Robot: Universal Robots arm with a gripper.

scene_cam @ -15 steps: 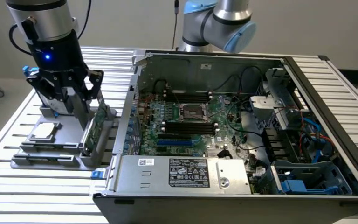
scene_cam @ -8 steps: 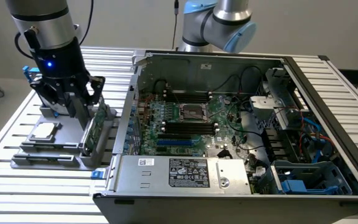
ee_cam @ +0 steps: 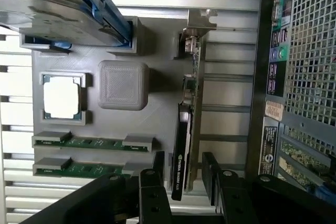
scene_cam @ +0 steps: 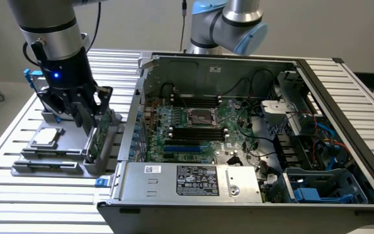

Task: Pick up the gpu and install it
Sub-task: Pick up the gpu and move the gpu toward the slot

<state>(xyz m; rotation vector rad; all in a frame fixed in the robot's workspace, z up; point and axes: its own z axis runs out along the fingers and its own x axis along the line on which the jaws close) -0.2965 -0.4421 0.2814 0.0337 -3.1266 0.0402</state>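
1. The black two-fingered tool, on a grey and silver robot arm, hangs low over a grey plastic parts tray. The tray lies at the exterior view's left on the slatted aluminium tabletop.
2. The gpu is a small flat card with a green circuit board on one face, a black cooler shroud on the other and a silver metal end bracket. It stands on its edge in a slot along the side of the tray nearest the computer case, so it is not yet installed.
3. The tool's jaws stand wide, with one of the fingers on each side of the card. A gap shows between each finger and the card, and nothing is gripped.
4. The fingers straddle the shroud end of the gpu, away from its bracket.
5. The same tray carries four other kinds of part:
   - a square silver processor chip in a recess
   - a grey textured square block just beside the chip
   - two green memory sticks lying side by side in their own slots
   - a silver hard drive with blue rails at one end
6. An open black and silver computer case lies on its side just beside the tray, towards the exterior view's right. Inside it are a large green motherboard and a silver labelled power supply box.
7. A second arm's light-blue and silver joint rises behind the case.
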